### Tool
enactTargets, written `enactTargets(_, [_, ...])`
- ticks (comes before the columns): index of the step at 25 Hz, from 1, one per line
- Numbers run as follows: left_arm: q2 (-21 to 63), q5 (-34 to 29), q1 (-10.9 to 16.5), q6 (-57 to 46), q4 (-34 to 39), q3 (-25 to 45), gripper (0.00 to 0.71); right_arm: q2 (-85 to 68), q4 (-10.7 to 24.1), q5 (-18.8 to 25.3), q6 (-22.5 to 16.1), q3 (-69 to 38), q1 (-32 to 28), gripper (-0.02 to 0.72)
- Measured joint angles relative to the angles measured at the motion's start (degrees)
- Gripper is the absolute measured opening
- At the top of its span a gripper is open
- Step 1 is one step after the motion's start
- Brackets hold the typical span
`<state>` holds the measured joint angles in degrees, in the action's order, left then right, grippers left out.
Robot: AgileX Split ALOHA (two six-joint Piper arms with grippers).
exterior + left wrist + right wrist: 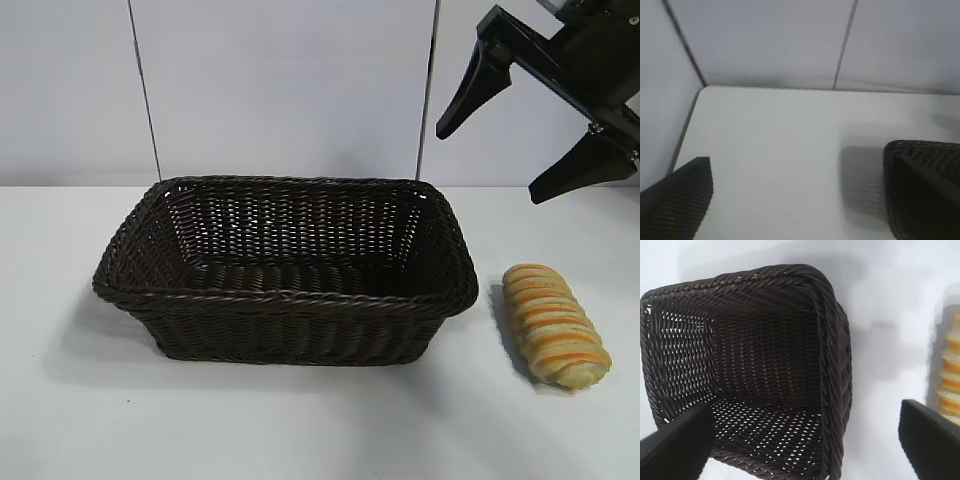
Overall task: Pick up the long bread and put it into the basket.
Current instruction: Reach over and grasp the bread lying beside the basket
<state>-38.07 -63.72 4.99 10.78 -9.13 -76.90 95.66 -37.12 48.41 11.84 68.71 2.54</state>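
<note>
Exterior view first: the basket (285, 290) sat on the white table (300, 430), and the long bread (555, 325) lay on the table just beside its right end, apart from it. The right gripper (515, 125) hung high above the bread, fingers spread wide, holding nothing.

Left wrist view showed a basket corner (925, 185) and two dark fingertips (680, 200); that gripper was spread wide.

Right wrist view looked down into the basket (835, 360), bread (950, 375) at the edge, both fingers (675, 445) far apart.
</note>
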Motion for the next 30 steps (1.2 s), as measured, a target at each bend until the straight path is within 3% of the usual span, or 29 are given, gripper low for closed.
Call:
enactTargets(8, [26.38, 1.8, 0.0, 0.07, -0.69, 26.65, 0.689, 0.0, 0.0, 0.07, 0.0, 0.0, 0.0, 0.694])
enactTargets(14, [37.1, 0.61, 0.0, 0.07, 2.0, 40.68, 0.689, 0.0, 0.05, 0.01, 0.22, 0.0, 0.0, 0.694])
enactTargets(22, [38.44, -2.17, 0.0, -0.79, 3.94, 47.48, 0.689, 0.0, 0.05, 0.01, 0.22, 0.0, 0.0, 0.694])
enactTargets(30, [38.44, -2.15, 0.0, -5.84, 4.92, 48.37, 0.689, 0.0, 0.05, 0.01, 0.22, 0.0, 0.0, 0.694])
